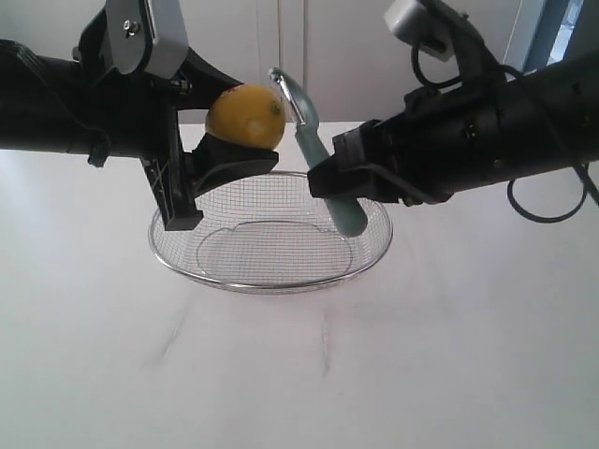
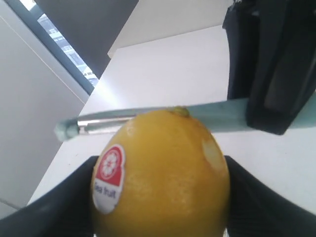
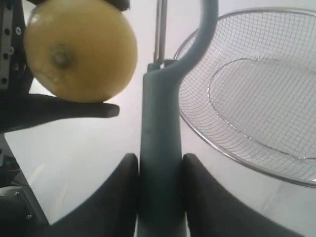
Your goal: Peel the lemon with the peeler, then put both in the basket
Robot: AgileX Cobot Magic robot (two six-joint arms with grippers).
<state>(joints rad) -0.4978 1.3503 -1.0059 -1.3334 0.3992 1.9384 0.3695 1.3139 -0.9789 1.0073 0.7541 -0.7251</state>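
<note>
The left gripper [image 1: 234, 131] was clamped on the lemon [image 1: 246, 115], its dark fingers [image 2: 266, 197] pressing either side of the fruit and the sticker [image 2: 109, 177] facing its wrist. The right gripper [image 1: 328, 182] was closed around the peeler [image 1: 314, 140] by the thick handle. The hooked head reached past its fingertips to just beside the lemon. Whether the blade [image 2: 113, 120] touched the rind could not be told. The basket [image 1: 271, 285] sat on the white table [image 1: 421, 355] below both grippers.

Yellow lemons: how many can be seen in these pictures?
1. The round yellow lemon is held between the black fingers of the left gripper, close to the pale teal plastic peeler. None seems hidden.
</note>
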